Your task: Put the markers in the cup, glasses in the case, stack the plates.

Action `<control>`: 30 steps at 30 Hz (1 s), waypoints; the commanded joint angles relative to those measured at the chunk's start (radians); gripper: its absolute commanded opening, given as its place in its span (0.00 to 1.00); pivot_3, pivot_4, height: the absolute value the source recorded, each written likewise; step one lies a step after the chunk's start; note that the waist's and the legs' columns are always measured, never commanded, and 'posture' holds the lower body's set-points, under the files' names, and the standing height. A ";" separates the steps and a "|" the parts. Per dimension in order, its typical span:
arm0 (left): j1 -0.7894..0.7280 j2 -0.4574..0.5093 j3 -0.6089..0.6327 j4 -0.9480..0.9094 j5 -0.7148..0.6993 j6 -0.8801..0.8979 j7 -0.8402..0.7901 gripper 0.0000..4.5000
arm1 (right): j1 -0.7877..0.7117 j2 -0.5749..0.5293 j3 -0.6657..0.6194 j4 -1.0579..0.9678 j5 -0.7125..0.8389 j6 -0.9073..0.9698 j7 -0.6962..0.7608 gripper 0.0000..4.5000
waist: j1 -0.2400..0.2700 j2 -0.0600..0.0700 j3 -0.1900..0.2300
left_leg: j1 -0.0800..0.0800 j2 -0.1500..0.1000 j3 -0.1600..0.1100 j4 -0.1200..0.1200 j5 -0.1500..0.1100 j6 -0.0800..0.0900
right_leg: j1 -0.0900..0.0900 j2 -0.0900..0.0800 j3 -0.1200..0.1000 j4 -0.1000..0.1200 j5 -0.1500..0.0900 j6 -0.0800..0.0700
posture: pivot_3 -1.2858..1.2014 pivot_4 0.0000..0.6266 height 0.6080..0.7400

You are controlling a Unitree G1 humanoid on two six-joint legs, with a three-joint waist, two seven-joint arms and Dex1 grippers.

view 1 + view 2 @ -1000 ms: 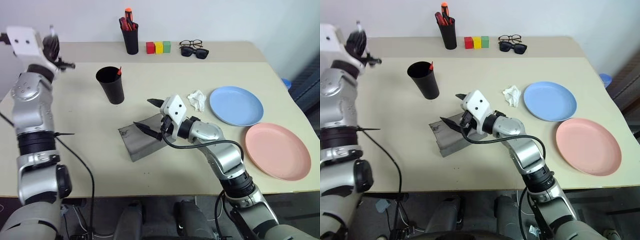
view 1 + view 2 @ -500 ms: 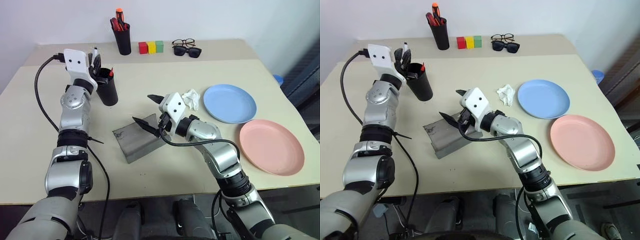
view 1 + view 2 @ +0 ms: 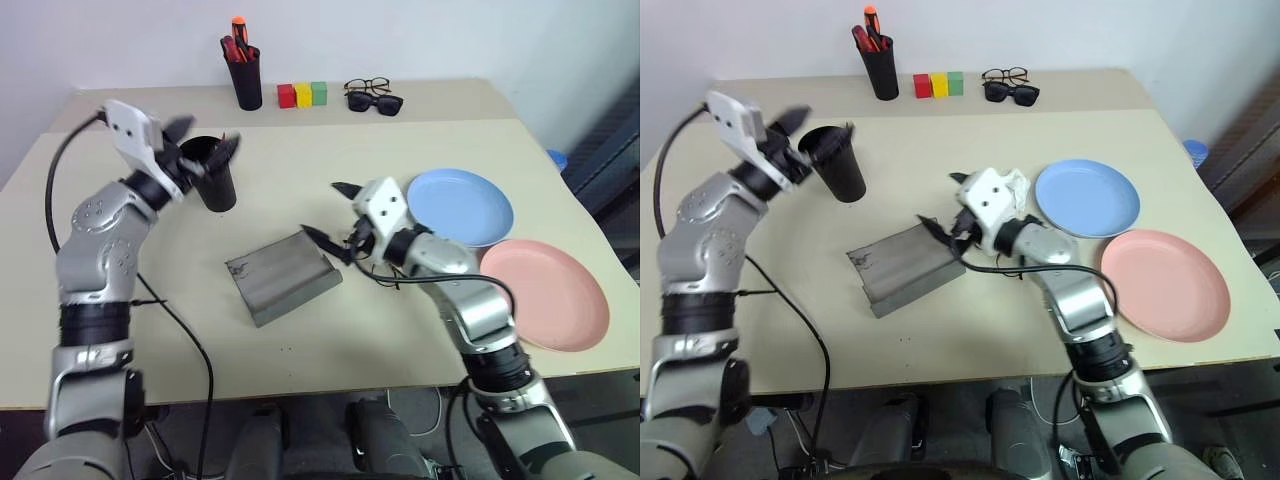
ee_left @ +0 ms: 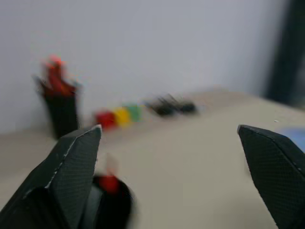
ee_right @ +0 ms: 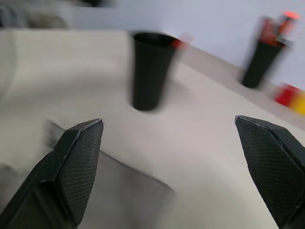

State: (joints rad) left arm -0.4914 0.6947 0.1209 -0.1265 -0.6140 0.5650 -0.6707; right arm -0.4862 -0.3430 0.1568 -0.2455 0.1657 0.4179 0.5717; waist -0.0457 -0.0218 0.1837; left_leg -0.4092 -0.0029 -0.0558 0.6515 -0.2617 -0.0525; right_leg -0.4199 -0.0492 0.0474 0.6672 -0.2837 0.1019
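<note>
Currently we had the left gripper (image 3: pixel 203 148) at the cup (image 3: pixel 215 180), fingers spread wide over its rim and empty; a red marker (image 4: pixel 110 182) sat inside the cup. Our right gripper (image 3: pixel 334 212) hovered just past the case (image 3: pixel 285 277) with jaws apart, holding nothing. We saw the glasses (image 3: pixel 367 86) at the table's far edge, and the blue plate (image 3: pixel 462 205) and pink plate (image 3: pixel 548 293) side by side, unstacked.

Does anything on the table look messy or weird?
A crumpled white tissue lies loose beside the blue plate, half hidden behind the right arm. The grey case sits crooked to the table edge. Nothing looks spilled or broken.
</note>
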 commanded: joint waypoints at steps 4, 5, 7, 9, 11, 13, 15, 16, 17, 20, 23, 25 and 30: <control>0.117 0.116 -0.167 -0.297 -0.085 0.307 -0.083 0.99 | 0.093 -0.139 -0.087 -0.133 0.057 0.063 0.079 1.00 | 0.012 0.000 0.000 | 0.001 0.000 -0.001 0.000 0.000 0.000 | 0.003 0.000 0.000 -0.001 0.000 0.000 | 0.52 0.24 1.00; 0.115 0.120 -0.199 -0.302 -0.071 0.344 -0.075 0.99 | 0.123 -0.182 -0.097 -0.161 0.072 0.084 0.112 1.00 | 0.016 0.000 0.000 | 0.001 0.000 -0.001 0.001 0.000 0.000 | 0.003 0.000 -0.001 -0.001 0.000 0.000 | 0.52 0.24 1.00; 0.112 0.126 -0.264 -0.308 -0.032 0.372 -0.081 0.99 | 0.179 -0.257 -0.120 -0.209 0.102 0.117 0.162 1.00 | 0.020 0.001 0.000 | 0.003 0.000 -0.001 0.001 0.000 0.001 | 0.007 0.000 -0.001 -0.002 0.000 0.000 | 0.52 0.24 1.00; 0.111 0.128 -0.326 -0.304 0.006 0.365 -0.106 0.99 | 0.229 -0.311 -0.147 -0.247 0.121 0.136 0.188 1.00 | 0.025 0.001 0.000 | 0.005 0.000 -0.001 0.001 -0.001 0.002 | 0.009 0.001 -0.001 -0.003 0.000 0.000 | 0.52 0.24 1.00; 0.103 0.126 -0.376 -0.285 0.050 0.342 -0.125 0.94 | 0.251 -0.331 -0.164 -0.266 0.119 0.141 0.176 1.00 | 0.025 0.001 0.000 | 0.006 0.000 -0.001 0.001 -0.001 0.002 | 0.009 0.001 -0.001 -0.003 0.000 0.000 | 0.52 0.24 1.00; 0.091 0.123 -0.410 -0.255 0.093 0.320 -0.139 0.80 | 0.255 -0.331 -0.170 -0.278 0.118 0.150 0.158 1.00 | 0.024 0.001 0.000 | 0.006 0.000 0.000 0.001 -0.001 0.002 | 0.009 0.002 0.000 -0.003 0.000 0.000 | 0.52 0.24 1.00; 0.081 0.118 -0.431 -0.224 0.125 0.295 -0.154 0.60 | 0.255 -0.322 -0.171 -0.294 0.123 0.165 0.139 1.00 | 0.028 0.001 0.000 | 0.006 0.000 -0.001 0.001 -0.001 0.002 | 0.010 0.002 -0.001 -0.003 -0.001 -0.001 | 0.52 0.24 1.00; 0.076 0.114 -0.438 -0.208 0.140 0.281 -0.162 0.49 | 0.254 -0.318 -0.170 -0.301 0.125 0.172 0.129 1.00 | 0.030 0.001 0.000 | 0.007 0.000 -0.001 0.001 -0.001 0.002 | 0.010 0.002 -0.001 -0.003 -0.001 -0.001 | 0.52 0.24 1.00; 0.072 0.111 -0.444 -0.194 0.156 0.257 -0.176 0.36 | 0.255 -0.315 -0.166 -0.308 0.125 0.177 0.120 1.00 | 0.030 0.001 0.000 | 0.006 0.000 -0.001 0.001 -0.001 0.002 | 0.010 0.002 -0.001 -0.003 -0.001 -0.001 | 0.52 0.24 1.00; 0.073 0.115 -0.458 -0.162 0.206 0.139 -0.250 0.05 | 0.261 -0.310 -0.158 -0.323 0.127 0.189 0.104 1.00 | 0.032 0.001 0.000 | 0.006 0.000 0.000 0.001 -0.001 0.002 | 0.010 0.001 -0.001 -0.004 -0.001 -0.001 | 0.52 0.24 1.00; 0.062 0.125 -0.471 -0.098 0.273 -0.023 -0.339 0.01 | 0.272 -0.308 -0.159 -0.337 0.135 0.202 0.095 1.00 | 0.032 0.001 0.000 | 0.006 0.000 0.000 0.001 -0.001 0.002 | 0.010 0.001 -0.001 -0.004 -0.001 -0.001 | 0.52 0.24 1.00; 0.036 0.112 -0.466 -0.041 0.307 -0.099 -0.374 0.01 | 0.279 -0.323 -0.157 -0.340 0.133 0.223 0.094 1.00 | 0.033 0.001 0.000 | 0.006 0.000 0.000 0.001 -0.001 0.002 | 0.010 0.001 -0.001 -0.004 -0.001 -0.001 | 0.52 0.24 1.00; -0.040 0.096 -0.470 0.084 0.353 -0.193 -0.478 0.01 | 0.276 -0.367 -0.140 -0.321 0.113 0.304 0.085 1.00 | 0.033 0.001 0.000 | 0.005 0.000 0.002 0.003 -0.001 0.002 | 0.011 0.001 -0.002 -0.005 -0.001 -0.001 | 0.52 0.24 1.00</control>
State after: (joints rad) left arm -0.5094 0.7863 -0.3616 -0.0495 -0.2757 0.4049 -1.1156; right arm -0.2041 -0.7015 0.0271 -0.5466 0.2787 0.7087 0.6650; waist -0.0125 -0.0210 0.1842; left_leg -0.4043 -0.0032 -0.0539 0.6542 -0.2629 -0.0504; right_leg -0.4092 -0.0479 0.0451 0.6627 -0.2843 0.1012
